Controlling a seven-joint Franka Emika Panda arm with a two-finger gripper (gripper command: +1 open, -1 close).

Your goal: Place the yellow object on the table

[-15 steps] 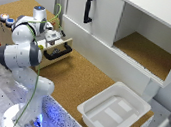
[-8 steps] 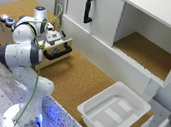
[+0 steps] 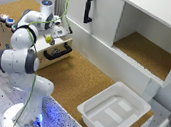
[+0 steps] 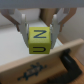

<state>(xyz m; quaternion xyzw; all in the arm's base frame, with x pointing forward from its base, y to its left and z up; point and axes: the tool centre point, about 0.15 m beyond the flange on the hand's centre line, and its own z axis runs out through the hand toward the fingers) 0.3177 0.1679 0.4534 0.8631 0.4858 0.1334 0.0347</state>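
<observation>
The yellow object [image 4: 39, 44] is a small yellow cube with dark letters on its faces, and my gripper [image 4: 39, 36] is shut on it, one finger [image 4: 22, 29] on each side. In the exterior view the yellow object [image 3: 49, 40] hangs in the gripper [image 3: 50, 37] just over the open drawer of the small wooden box [image 3: 57, 49], at the exterior view's left. The brown cork table [image 3: 78, 83] stretches out in front of the box, below the held cube.
The drawer front carries a black handle [image 3: 55, 54]. Coloured round buttons [image 3: 6, 19] sit on the box top. A white tray [image 3: 112, 109] stands on the table toward the exterior view's right. A white cabinet [image 3: 106, 20] with an open recess [image 3: 147, 51] lines the back.
</observation>
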